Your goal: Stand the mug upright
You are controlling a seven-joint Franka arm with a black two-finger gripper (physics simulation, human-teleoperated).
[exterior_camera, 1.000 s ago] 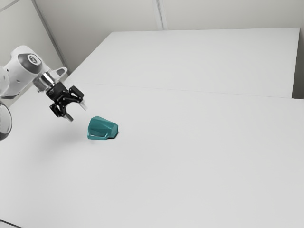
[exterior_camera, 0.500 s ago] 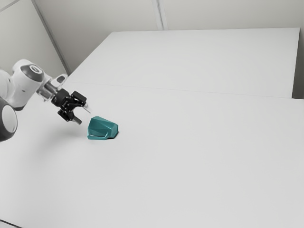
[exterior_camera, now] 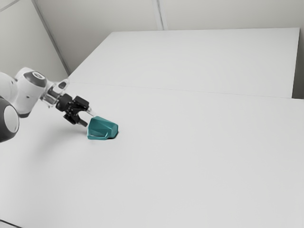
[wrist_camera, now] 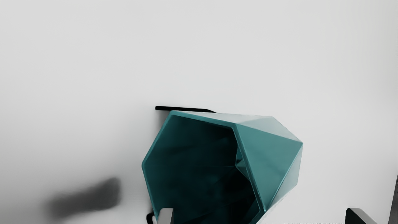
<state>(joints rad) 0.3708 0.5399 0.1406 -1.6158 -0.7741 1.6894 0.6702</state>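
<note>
In the exterior view the black gripper (exterior_camera: 90, 118) is at the mug's open end, angled down toward the table, its two fingers spread apart. The teal faceted mug (exterior_camera: 102, 128) lies on its side, its base toward the exterior view's right. In the wrist view the mug (wrist_camera: 273, 152) shows its dark hollow inside and angular rim. The gripper (wrist_camera: 258, 216) stands open there; one fingertip overlaps the rim's edge, and the other is out past the mug's outer wall. Whether a finger touches the mug I cannot tell.
The mug lies on a broad white table (exterior_camera: 190, 156). A raised-looking white surface (exterior_camera: 204, 61) spans the back, with pale walls behind. A thin dark line (exterior_camera: 9, 223) crosses the exterior view's lower left corner.
My gripper has moved down and toward the exterior view's right, from above and beside the mug to its open end. The mug has not moved.
</note>
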